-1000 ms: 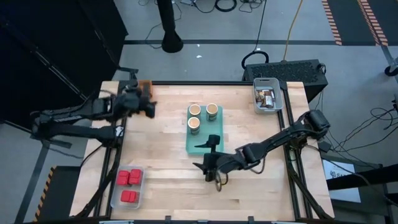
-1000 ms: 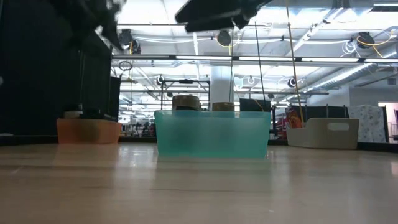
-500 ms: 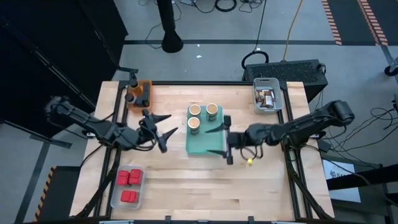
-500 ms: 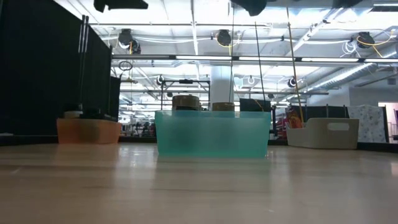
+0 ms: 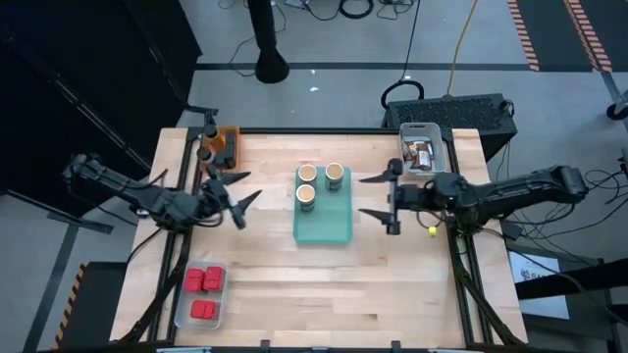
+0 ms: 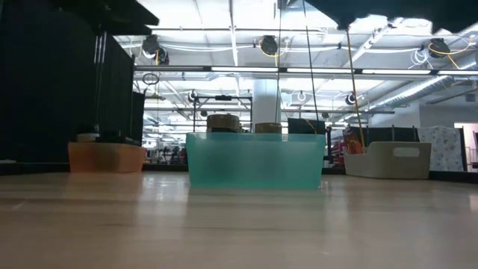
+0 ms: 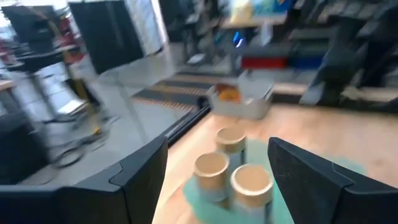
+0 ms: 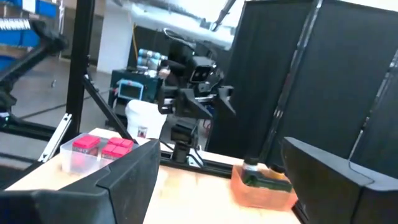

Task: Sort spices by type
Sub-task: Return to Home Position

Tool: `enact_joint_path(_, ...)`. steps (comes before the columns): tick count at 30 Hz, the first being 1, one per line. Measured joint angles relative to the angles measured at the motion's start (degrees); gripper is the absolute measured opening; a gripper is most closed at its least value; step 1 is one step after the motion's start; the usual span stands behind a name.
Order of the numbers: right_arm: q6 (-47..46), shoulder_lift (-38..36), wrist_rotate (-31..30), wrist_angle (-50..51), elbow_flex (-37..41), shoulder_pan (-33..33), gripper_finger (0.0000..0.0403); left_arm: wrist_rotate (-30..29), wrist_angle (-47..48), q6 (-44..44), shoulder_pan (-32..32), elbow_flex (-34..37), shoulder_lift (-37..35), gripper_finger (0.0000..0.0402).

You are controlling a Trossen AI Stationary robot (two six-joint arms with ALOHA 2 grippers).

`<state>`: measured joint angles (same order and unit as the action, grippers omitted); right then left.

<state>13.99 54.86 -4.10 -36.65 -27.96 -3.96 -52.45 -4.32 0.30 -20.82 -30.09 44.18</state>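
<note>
Three tan round jars (image 5: 307,175) with cream tops stand in the far end of a teal tray (image 5: 329,224) at mid-table. In the left wrist view the jars (image 7: 211,171) are straight ahead. Red square boxes (image 5: 203,282) lie in a clear tray (image 5: 183,312) at the near left. Small dark jars sit in an orange bin (image 5: 230,140) at the far left. Brown packets (image 5: 422,154) fill a pale bin (image 5: 404,160) at the far right. My left gripper (image 5: 250,186) hangs open left of the teal tray. My right gripper (image 5: 361,195) hangs open right of it. Both point at the tray.
In the low view the teal tray (image 6: 254,161) stands in the middle, the orange bin (image 6: 107,157) to its left and the pale bin (image 6: 388,159) to its right. Bare wood lies along the table's near edge and between the trays.
My left gripper has left the orange bin, swung toward the table's near edge and the teal tray, and rolled over. My right gripper has risen from the teal tray's near end, gone toward the right and far edges, and tipped up to about level. Both stay open.
</note>
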Motion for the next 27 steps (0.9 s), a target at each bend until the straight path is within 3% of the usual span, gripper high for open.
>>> enact_joint_path(5,-0.8,-9.1,0.0,-0.4,6.7,1.0,0.0318,7.6,-11.0,6.8,0.4,10.3,-10.3,0.0279)
enact_joint_path(11,-2.1,-20.8,0.0,-0.6,13.5,1.0,0.0318,9.2,-13.8,7.6,1.1,19.7,-20.4,0.0279)
enact_joint_path(15,-2.8,-28.2,0.0,-0.5,18.1,0.9,0.0318,10.6,-27.3,8.5,1.0,28.7,-25.3,0.0279)
enact_joint_path(21,-1.4,-39.4,0.0,-0.3,24.3,0.8,0.0318,9.0,-28.7,9.5,1.4,29.7,-27.9,0.0279)
enact_joint_path(27,2.3,-50.6,3.1,3.4,27.2,0.9,0.0318,4.3,-27.8,11.9,7.7,29.7,-27.4,0.0279)
